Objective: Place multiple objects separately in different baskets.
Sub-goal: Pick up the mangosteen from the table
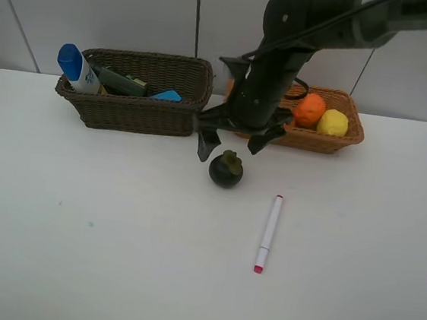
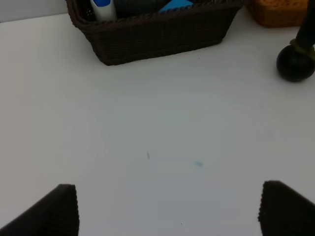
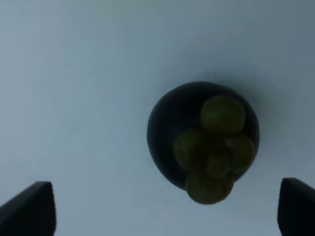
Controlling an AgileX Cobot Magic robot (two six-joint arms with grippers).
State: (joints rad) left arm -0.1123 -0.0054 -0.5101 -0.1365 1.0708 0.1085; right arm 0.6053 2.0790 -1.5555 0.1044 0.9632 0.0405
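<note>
The mangosteen [image 1: 226, 169] sits on the white table, seen from straight above in the right wrist view [image 3: 203, 140]. My right gripper [image 1: 232, 144] hangs open just above it, fingers apart on either side. The white pink-tipped marker [image 1: 268, 232] lies to the front right. The dark brown basket [image 1: 138, 114] holds the blue-capped white bottle [image 1: 76, 68], the dark grey-green box bottle [image 1: 118, 81] and a blue-edged flat item [image 1: 165, 94]. The light orange-tan basket [image 1: 326, 141] holds the orange [image 1: 310, 109] and lemon [image 1: 333, 123]. My left gripper [image 2: 167, 209] is open over bare table; it is out of the exterior high view.
The right arm [image 1: 286, 45] crosses in front of the tan basket and hides its left part. The dark basket [image 2: 157, 29] and mangosteen [image 2: 294, 63] show in the left wrist view. The table [image 1: 76, 230] stretches wide in front.
</note>
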